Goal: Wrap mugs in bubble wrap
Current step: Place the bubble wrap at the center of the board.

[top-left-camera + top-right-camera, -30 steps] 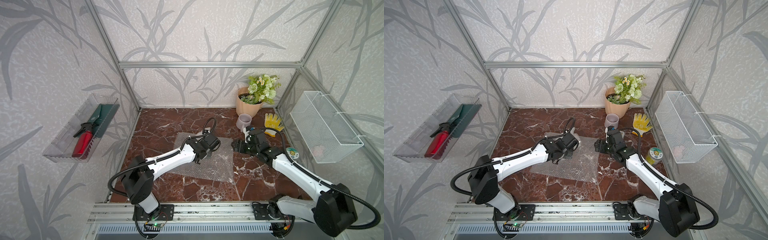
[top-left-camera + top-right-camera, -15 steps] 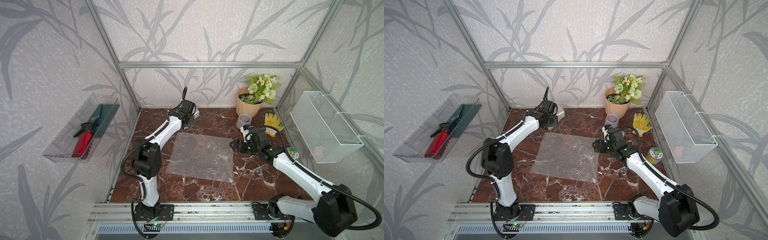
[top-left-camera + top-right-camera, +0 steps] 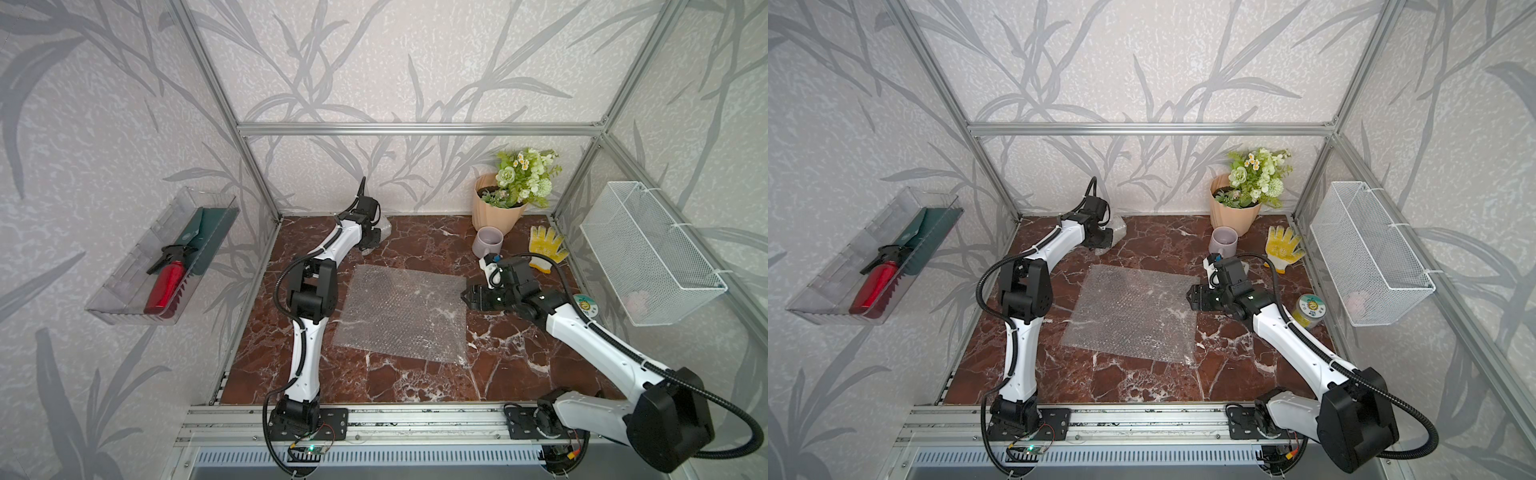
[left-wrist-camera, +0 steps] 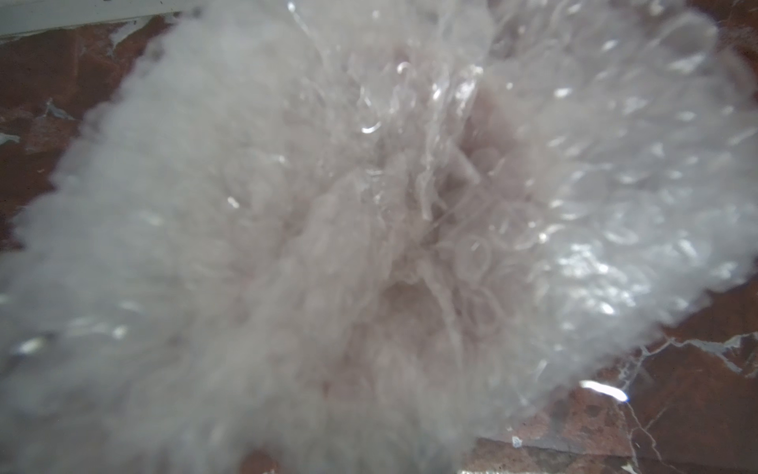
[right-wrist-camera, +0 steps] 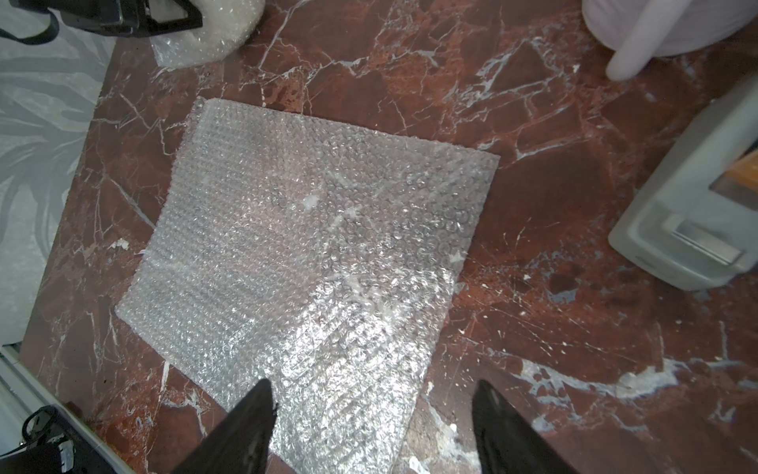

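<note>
Left gripper (image 3: 371, 240) sitting against bubble-wrapped bundle (image 3: 385, 226), grip indiscernible. Right gripper (image 5: 374, 383) hovering agape over flat bubble wrap sheet (image 3: 403, 313) edge. Lilac mug (image 3: 487, 246) standing bare.

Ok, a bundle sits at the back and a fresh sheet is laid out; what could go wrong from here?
The wrapped bundle at the left gripper looks only gathered, so it may spring open once released. The lilac mug stands close by the flowerpot; the open right gripper could bump the pot reaching it, or drag the bubble wrap sheet.
</note>
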Motion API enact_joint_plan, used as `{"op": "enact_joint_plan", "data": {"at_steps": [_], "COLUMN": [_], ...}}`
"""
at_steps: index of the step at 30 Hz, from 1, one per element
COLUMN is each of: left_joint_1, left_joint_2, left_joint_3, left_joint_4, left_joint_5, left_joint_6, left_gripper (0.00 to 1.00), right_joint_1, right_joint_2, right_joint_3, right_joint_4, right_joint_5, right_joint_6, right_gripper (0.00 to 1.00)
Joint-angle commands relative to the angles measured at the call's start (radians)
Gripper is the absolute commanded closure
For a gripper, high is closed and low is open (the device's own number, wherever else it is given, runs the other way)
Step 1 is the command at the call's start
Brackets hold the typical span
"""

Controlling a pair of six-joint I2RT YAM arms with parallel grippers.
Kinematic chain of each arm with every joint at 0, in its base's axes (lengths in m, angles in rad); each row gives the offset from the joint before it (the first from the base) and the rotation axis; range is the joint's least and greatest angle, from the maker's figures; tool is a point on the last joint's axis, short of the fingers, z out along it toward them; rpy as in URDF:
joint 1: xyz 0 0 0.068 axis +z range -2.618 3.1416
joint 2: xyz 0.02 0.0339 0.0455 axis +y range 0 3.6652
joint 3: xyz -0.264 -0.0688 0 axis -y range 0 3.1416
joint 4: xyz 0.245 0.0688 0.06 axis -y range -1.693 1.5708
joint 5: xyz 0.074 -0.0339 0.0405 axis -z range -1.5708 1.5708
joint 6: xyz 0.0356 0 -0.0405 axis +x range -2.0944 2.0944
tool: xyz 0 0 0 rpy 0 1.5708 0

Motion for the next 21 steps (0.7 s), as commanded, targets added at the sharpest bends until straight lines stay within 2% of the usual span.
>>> {"op": "enact_joint_plan", "data": {"at_steps": [1, 2, 5, 7, 8, 11, 14, 17, 21], "left_joint_1": [0.009, 0.011, 0.017, 0.017, 0.017, 0.017, 0.017, 0.017, 0.015], "left_joint_2": [-0.010, -0.010, -0.022, -0.042, -0.055, -0.142, -0.279, -0.429, -0.625], "left_joint_3": [0.039, 0.037, 0.037, 0.034, 0.032, -0.031, -0.164, -0.342, -0.649], "left_joint_4": [0.014, 0.013, -0.008, -0.028, -0.037, -0.025, 0.037, 0.118, 0.267], "left_joint_5": [0.004, 0.008, 0.023, 0.025, 0.024, 0.017, -0.015, -0.005, 0.037], "left_joint_6": [0.023, 0.017, 0.002, -0.013, -0.022, -0.066, -0.129, -0.196, -0.333], "left_gripper": [0.86, 0.76, 0.31, 0.06, 0.01, 0.01, 0.01, 0.01, 0.01], "right_joint_1": [-0.014, -0.022, -0.076, -0.110, -0.120, -0.130, -0.132, -0.133, -0.135], "right_joint_2": [-0.039, -0.042, -0.030, 0.010, 0.036, 0.149, 0.265, 0.402, 0.587], "right_joint_3": [0.052, 0.062, 0.091, 0.116, 0.133, 0.208, 0.286, 0.373, 0.507], "right_joint_4": [-0.076, -0.092, -0.112, -0.096, -0.090, -0.060, -0.018, 0.005, -0.017], "right_joint_5": [0.142, 0.178, 0.254, 0.277, 0.290, 0.308, 0.323, 0.342, 0.399], "right_joint_6": [0.014, 0.022, 0.043, 0.047, 0.047, 0.044, 0.046, 0.052, 0.078], "right_gripper": [0.21, 0.19, 0.13, 0.12, 0.12, 0.13, 0.16, 0.22, 0.25]}}
